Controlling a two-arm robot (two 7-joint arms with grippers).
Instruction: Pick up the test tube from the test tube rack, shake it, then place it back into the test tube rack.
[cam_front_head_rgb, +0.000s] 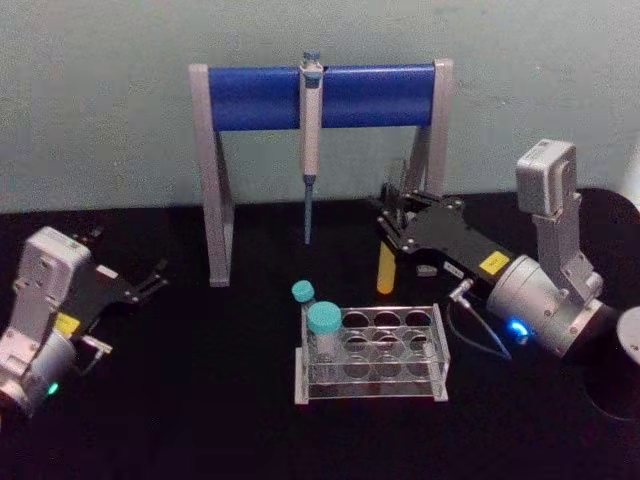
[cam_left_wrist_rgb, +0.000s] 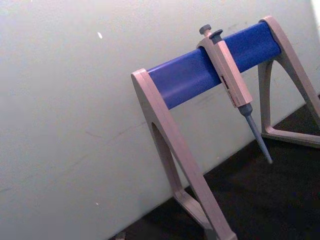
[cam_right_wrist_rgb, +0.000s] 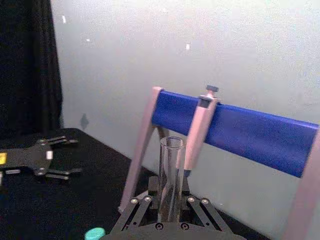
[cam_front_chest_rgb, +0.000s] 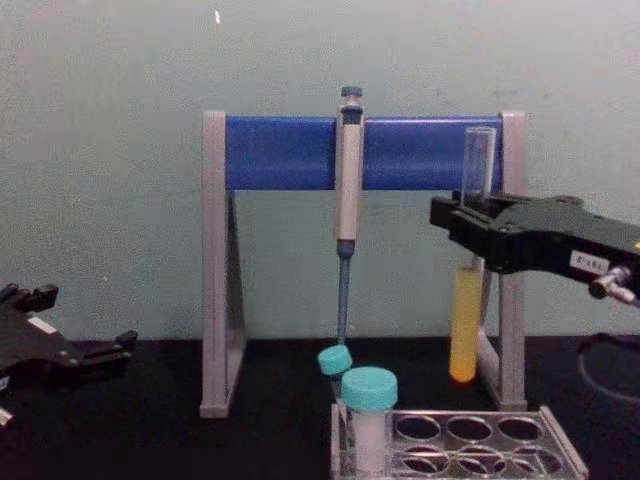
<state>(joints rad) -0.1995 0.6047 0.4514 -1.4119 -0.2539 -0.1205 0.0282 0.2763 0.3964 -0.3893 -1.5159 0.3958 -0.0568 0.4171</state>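
A: So, what does the test tube (cam_front_chest_rgb: 466, 320) look like, and where is it?

B: It is a thin, clear glass cylinder with an open mouth and a rounded bottom, and yellow-orange liquid fills its lower part. It hangs nearly upright just behind the test tube rack (cam_front_head_rgb: 372, 396), its bottom above the rack's top plate and out of every hole.

A: And the rack itself?

B: It is low, glossy clear plastic, and its top plate is pierced with rows of round holes. Two short, wide teal-capped vials (cam_front_head_rgb: 324, 320) stand at its left end.

A: What holds the tube?

B: The right gripper (cam_front_head_rgb: 395, 225), black and angular, reaches in from the rack's right. Its fingers are clamped on the glass at mid-length, above the liquid, and the open rim pokes up past them.

A: The other arm?

B: The left gripper (cam_front_head_rgb: 152, 280) sits well to the rack's left, low over the matte black table (cam_front_head_rgb: 200, 400), with its fingers spread and holding nothing.

A: Anything behind the rack?

B: A pipette stand (cam_front_head_rgb: 260, 97) with grey legs and a smooth blue crossbar. A grey pipette (cam_front_head_rgb: 311, 140) hangs from the bar, tip down.
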